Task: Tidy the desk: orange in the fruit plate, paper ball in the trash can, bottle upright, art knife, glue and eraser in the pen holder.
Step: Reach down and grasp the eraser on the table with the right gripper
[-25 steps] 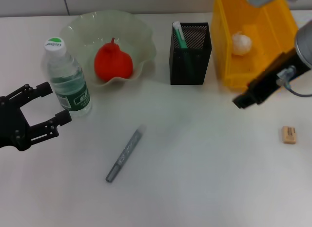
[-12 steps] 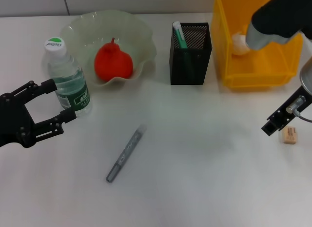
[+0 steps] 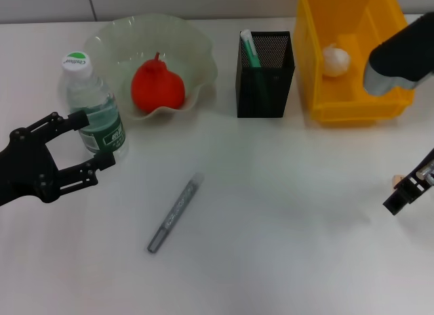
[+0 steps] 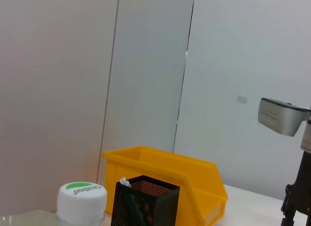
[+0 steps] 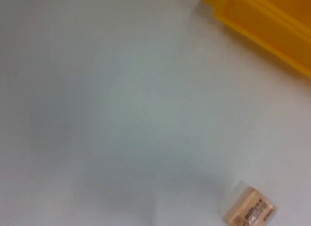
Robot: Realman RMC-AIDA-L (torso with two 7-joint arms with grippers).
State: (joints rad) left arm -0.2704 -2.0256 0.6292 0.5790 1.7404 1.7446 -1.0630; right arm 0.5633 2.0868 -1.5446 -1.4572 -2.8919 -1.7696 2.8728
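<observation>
1. Moving since a second ago: the right end effector point(image 3: 407, 192) has swung from beside the yellow bin point(image 3: 319, 91) out to the table's point(image 3: 271, 213) right edge, while the left end effector point(image 3: 85, 142) has crept in toward the bottle point(image 3: 91, 112).
2. Left end effector now: black fingers point(image 3: 68, 118) spread wide, one by the bottle's label and one just below its base; whether they touch it I cannot tell.
3. Bottle stands upright at the table's left, green-marked white cap point(image 4: 81, 199) on top, just beside the plate point(image 3: 196, 51).
4. Plate holds the orange point(image 3: 157, 86), a red-orange fruit with a stem, sitting in the middle.
5. Pen holder point(image 3: 266, 74), black mesh, stands between plate and bin, with a green-and-white stick point(image 3: 249, 49) leaning inside.
6. Bin holds the white paper ball point(image 3: 336, 60) at its left side.
7. Grey knife point(image 3: 175, 213) lies flat on the open table, tilted, well apart from the holder and below it in the head view.
8. Right end effector is mostly cut off at the head view's edge; whether it is spread or pressed together, I cannot tell.
9. Eraser point(image 5: 249, 211), tan, lies on the table in the right wrist view, with the bin's corner point(image 5: 262, 22) well away from it.
</observation>
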